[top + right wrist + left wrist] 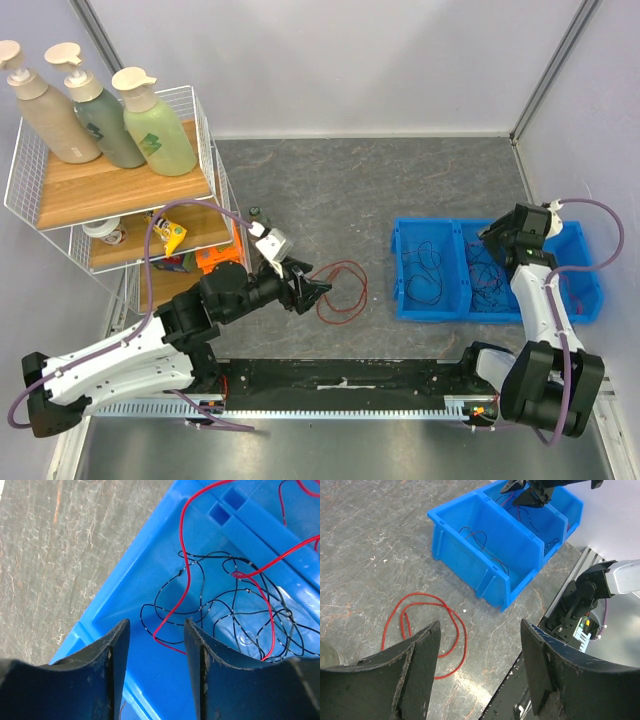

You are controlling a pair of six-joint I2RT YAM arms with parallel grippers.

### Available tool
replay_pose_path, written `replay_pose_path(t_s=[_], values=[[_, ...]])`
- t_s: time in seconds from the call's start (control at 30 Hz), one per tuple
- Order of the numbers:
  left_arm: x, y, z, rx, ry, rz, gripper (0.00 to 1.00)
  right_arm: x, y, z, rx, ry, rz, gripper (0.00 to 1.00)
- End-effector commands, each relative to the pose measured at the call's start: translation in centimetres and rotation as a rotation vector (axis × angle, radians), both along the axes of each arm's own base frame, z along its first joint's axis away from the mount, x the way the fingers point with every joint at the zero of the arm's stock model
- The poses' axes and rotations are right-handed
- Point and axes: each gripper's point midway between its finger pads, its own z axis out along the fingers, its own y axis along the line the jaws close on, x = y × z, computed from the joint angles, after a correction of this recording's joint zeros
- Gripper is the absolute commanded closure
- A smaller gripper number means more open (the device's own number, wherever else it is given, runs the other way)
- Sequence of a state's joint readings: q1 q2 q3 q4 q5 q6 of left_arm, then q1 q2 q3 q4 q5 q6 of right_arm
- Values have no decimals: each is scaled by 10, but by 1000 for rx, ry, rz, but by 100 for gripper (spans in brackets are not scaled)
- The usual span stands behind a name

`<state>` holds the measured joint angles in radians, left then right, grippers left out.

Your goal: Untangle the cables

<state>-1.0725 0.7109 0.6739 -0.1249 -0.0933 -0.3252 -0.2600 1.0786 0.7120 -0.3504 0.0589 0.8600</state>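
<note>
Left gripper (pixel 322 291): spread wide, nothing held, well above the table (pixel 400 180), just left of a lone red cable (pixel 345 288). Loose loop, flat on the table, left of the blue bin (pixel 432 312), apart from it.

Right gripper (pixel 156 624): also spread, empty, hanging over the bin's middle compartment, above the tangle (pixel 235 605) of black and red wires. One black cable (pixel 425 268) alone in the left compartment.

Likely step: pulling one more wire out of the tangle.

- Go for the red strand (pixel 172 600) running through the open gap, bend just below.
- Pinch close to that bend, not mid-loop.
- Close on red only; keep black loops out of the pinch.
- Squeeze fully before lifting: thin springy wire, likely to slip.
- Lift slowly, straight up, then draw along the strand's own path.
- Stop if black wires rise with it; ease down and regrip nearer the crossing.
- Watch the red lengths draped over the divider (pixel 250 522): snag risk, and cannot tell where those end.
- No hard tugs: probably a light bin, may shift.
- Lay the freed strand well apart from the tangle and from the red cable on the table.
</note>
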Motion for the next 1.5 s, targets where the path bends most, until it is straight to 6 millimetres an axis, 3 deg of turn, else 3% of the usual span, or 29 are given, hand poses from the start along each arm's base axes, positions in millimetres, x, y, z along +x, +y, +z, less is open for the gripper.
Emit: replay_pose_path(t_s=[0.0,0.1,0.27,0.33,0.5,0.57,0.67,0.93,1.07,1.23,1.37,1.47], values=[[-3,-2,18,-82,3,-11,29,11,4,-4,37,-34,7,48],[-3,1,18,-85,7,-1,29,13,2,-16,41,-16,-5,50],[-3,4,21,-85,-6,5,30,14,0,-22,27,12,4,92],[-3,4,22,-83,-4,5,30,12,-4,4,-27,-13,17,100],[-3,0,21,-85,-1,-5,30,-11,-35,99,-230,-101,-86,100],[-3,-4,18,-79,4,-16,30,-21,-43,127,-274,-107,-134,100],[-3,-11,17,-70,12,-35,30,-29,-54,155,-322,-116,-186,100],[-4,-17,22,-72,10,-54,30,-55,-108,198,-560,-79,-459,100],[-4,-21,26,-60,12,-70,30,-58,-123,185,-595,-18,-553,100],[-3,-24,28,-61,13,-74,31,-69,-134,141,-624,81,-648,100],[-4,-26,24,-66,30,-76,31,-64,-142,106,-615,174,-647,100],[-3,-28,20,-56,41,-74,31,-53,-137,90,-579,212,-580,80]])
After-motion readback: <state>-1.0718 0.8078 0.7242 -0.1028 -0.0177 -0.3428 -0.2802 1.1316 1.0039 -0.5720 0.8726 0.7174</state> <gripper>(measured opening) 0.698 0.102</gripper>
